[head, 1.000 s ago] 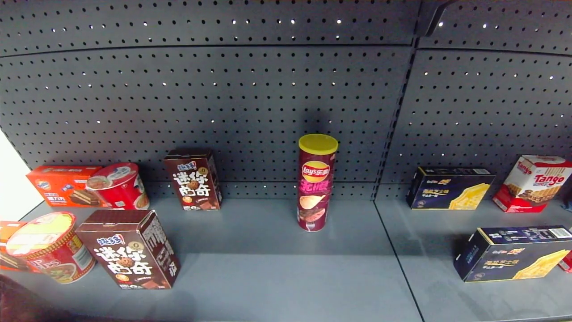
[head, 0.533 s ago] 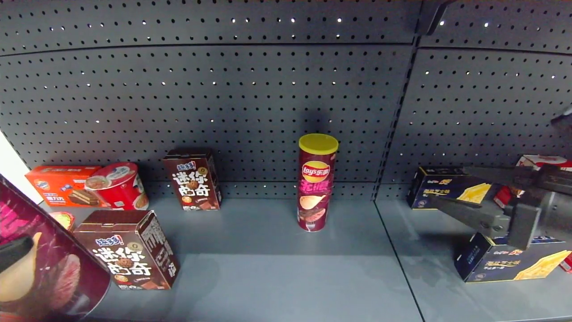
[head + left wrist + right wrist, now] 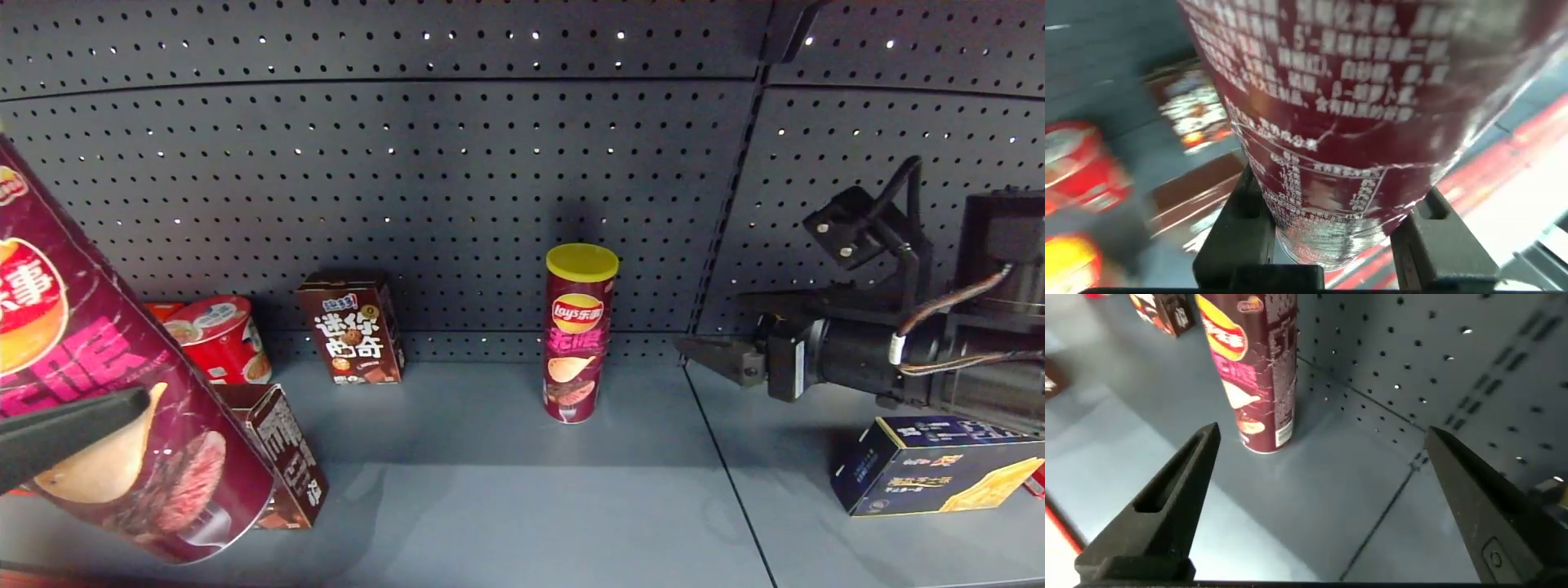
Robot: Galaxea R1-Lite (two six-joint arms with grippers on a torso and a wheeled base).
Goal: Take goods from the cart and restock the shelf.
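Observation:
My left gripper is shut on a maroon chips can, which it holds by the lower end. The can hangs tilted at the near left of the shelf, with one dark finger across its front. A second maroon chips can with a yellow lid stands upright mid-shelf near the pegboard, also seen as the standing can from the right wrist. My right gripper hovers just right of it, above the shelf. Its fingers are wide open with nothing between them.
Two brown cookie boxes and a red noodle cup stand at the left, partly behind the held can. A dark blue wafer box lies at the right front. Bare shelf floor spreads before the standing can.
The left arm has risen from the lower left with the can, now covering the left-hand goods. The right arm has come in from the right and moved left toward the standing can.

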